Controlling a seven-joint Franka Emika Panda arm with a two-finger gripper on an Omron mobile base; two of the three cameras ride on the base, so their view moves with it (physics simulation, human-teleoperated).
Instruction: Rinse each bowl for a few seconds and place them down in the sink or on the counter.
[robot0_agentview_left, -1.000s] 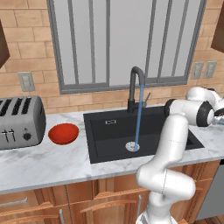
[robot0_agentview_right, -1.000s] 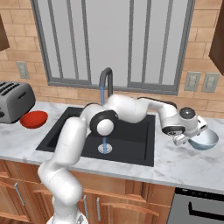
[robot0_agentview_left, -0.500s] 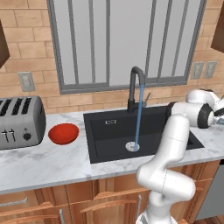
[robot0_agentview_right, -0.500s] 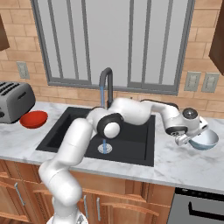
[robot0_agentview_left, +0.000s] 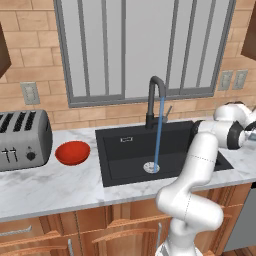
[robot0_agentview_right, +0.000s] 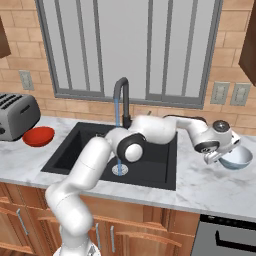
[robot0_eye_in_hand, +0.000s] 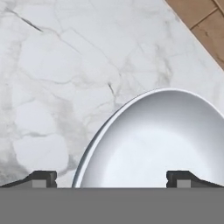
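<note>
Fingers wide apart over pale bowl

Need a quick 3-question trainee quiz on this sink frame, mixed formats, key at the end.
1. True or false: water is running from the faucet into the sink.
2. The pale bowl sits: A) in the sink B) on the counter right of the sink C) beside the toaster.
3. Fill in: the gripper is ____ , one fingertip on each side of the pale bowl's rim.

Key: 1 true; 2 B; 3 open. The red bowl, not the pale one, sits by the toaster.
</note>
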